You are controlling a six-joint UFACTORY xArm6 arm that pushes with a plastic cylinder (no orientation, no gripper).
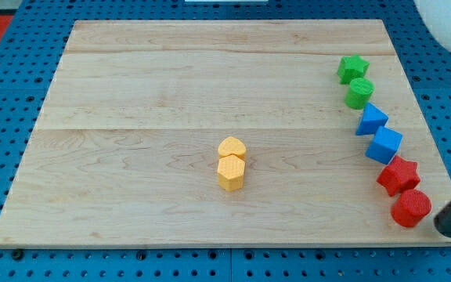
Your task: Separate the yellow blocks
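Two yellow blocks stand touching near the board's middle: a yellow heart-like block [232, 147] above and a yellow hexagon block [231, 173] below it. My tip [447, 229] is at the view's bottom right, just inside the board's right edge, close to the right of the red cylinder [411, 208]. It is far to the right of the yellow blocks and touches no block.
Along the board's right side runs a column of blocks: green star [352, 68], green cylinder [358, 93], blue triangle-like block [371, 121], blue cube [384, 145], red star [398, 175]. The wooden board [131, 117] lies on a blue pegboard.
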